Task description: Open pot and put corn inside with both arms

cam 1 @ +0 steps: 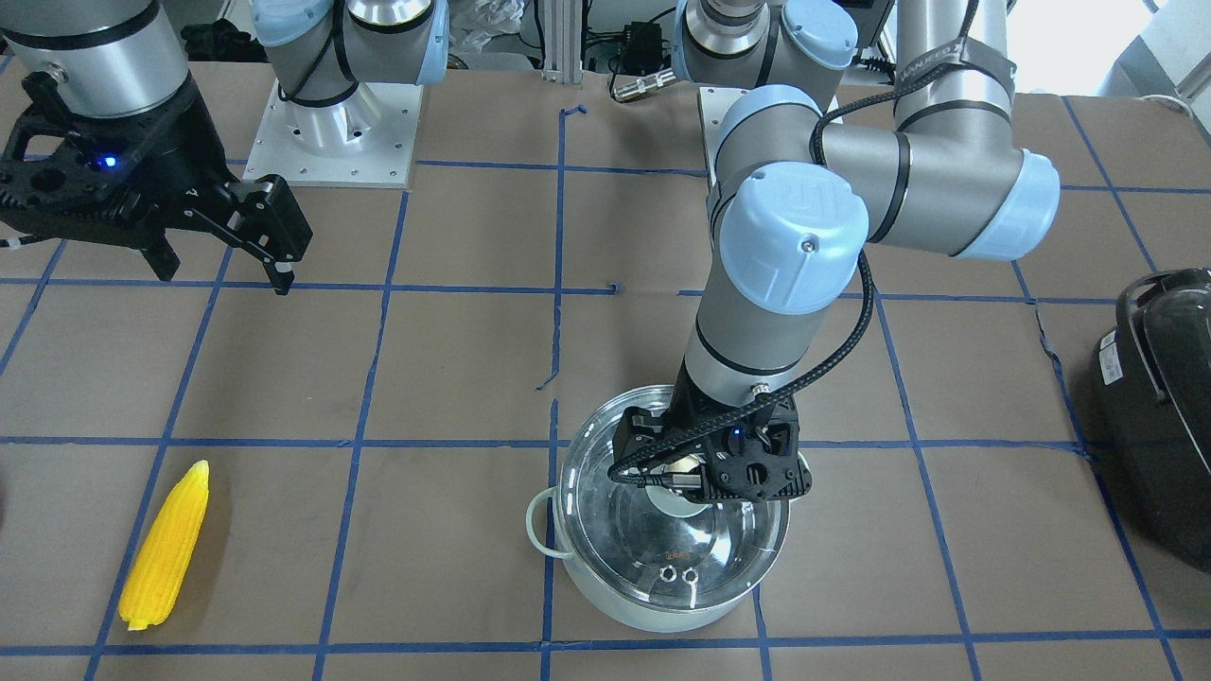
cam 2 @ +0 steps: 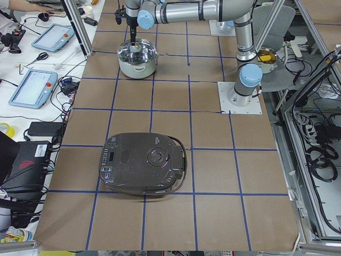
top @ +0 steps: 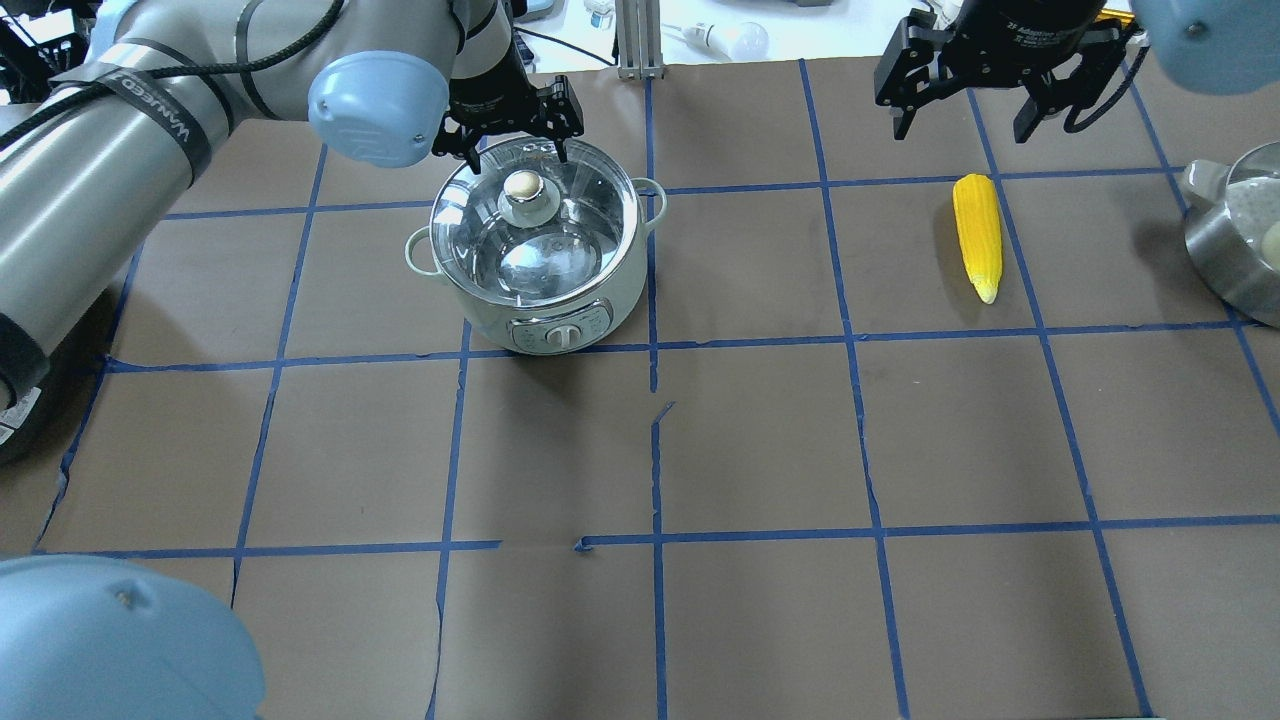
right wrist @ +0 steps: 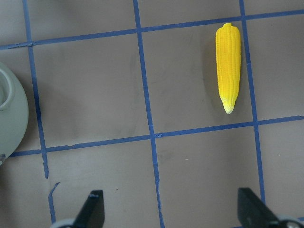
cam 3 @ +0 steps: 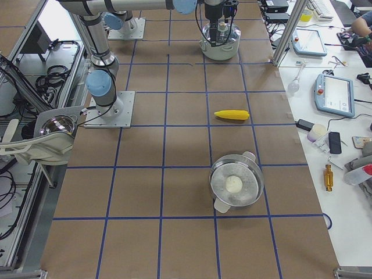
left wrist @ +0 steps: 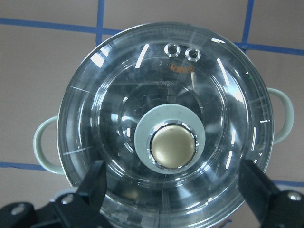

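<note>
The mint-green pot (top: 560, 300) stands with its glass lid (top: 545, 245) on, a gold knob (left wrist: 173, 146) at the lid's centre. My left gripper (left wrist: 172, 166) hangs open just over the lid, one finger on each side of the knob and not closed on it; it also shows in the front view (cam 1: 710, 473). The yellow corn (top: 978, 235) lies flat on the table, well to the pot's right, with its tip towards the robot. My right gripper (top: 965, 125) is open and empty, held in the air on the robot's side of the corn. The corn also shows in the right wrist view (right wrist: 228, 66).
A black appliance with a handle (cam 1: 1164, 407) sits at the table's end on my left. A second steel pot with a pale round thing inside stands at the table's right edge. The arms' mounting plates (cam 1: 331, 128) sit near the robot. Blue tape lines grid the brown table.
</note>
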Robot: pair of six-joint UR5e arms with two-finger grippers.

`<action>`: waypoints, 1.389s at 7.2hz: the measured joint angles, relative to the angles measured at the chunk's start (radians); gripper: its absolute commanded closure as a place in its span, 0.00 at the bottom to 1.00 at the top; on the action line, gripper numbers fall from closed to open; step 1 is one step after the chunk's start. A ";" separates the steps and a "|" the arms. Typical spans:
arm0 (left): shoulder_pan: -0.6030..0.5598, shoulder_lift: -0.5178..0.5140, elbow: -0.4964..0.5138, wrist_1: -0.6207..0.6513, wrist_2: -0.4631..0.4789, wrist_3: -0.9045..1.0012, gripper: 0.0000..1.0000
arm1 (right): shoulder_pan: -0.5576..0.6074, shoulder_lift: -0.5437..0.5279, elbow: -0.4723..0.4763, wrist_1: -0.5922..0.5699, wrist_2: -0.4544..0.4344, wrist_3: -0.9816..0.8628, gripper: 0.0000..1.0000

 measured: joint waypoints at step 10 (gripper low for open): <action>0.004 -0.030 -0.026 0.005 -0.001 -0.021 0.39 | 0.000 0.000 0.001 0.001 0.008 0.000 0.00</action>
